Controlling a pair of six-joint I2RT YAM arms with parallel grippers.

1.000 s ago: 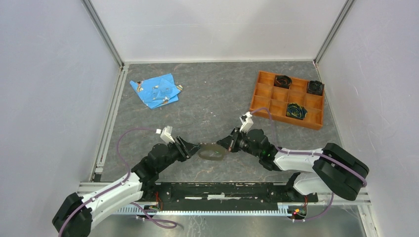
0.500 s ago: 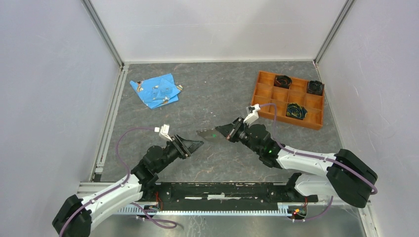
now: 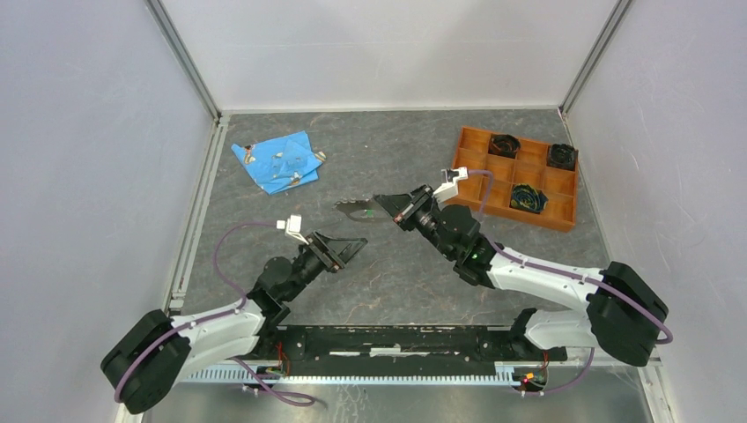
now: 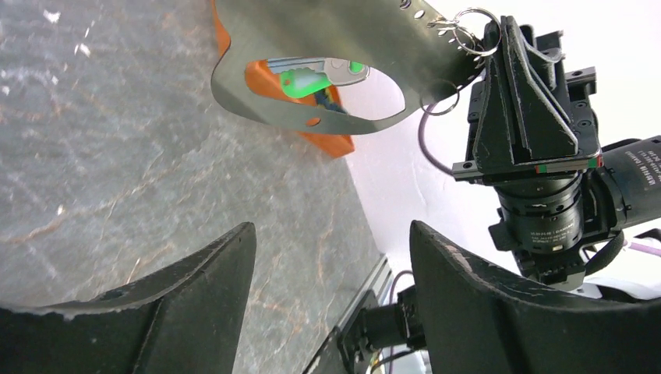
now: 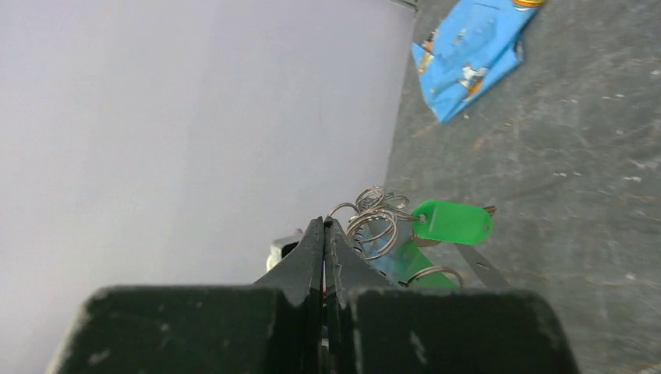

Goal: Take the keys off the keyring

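Right end effector (image 3: 394,208): we see its jaws pressed almost together on one end of the keyring (image 3: 359,211). The flat grey loop is held off the surface (image 3: 396,141), roughly level, with its free end toward the left arm.
Left end effector (image 3: 351,248): spread wide and holding nothing, near the loop but apart from it. Its wrist view looks up between both fingers (image 4: 195,304) at the loop's open centre.
Hanging load: the keys (image 5: 450,223) bunch on small wire rings (image 5: 370,222) at the gripped end. One has a green head (image 4: 300,78); we cannot count the rest.
Why held so: we judge that the lift lets the loop's free end stand clear, where the empty end effector can reach it.
Next move: we expect a pinch on one key or its ring, which are tiny and likely to slip.
Elsewhere: orange tray (image 3: 476,167) and blue cloth (image 3: 277,161) lie well apart.
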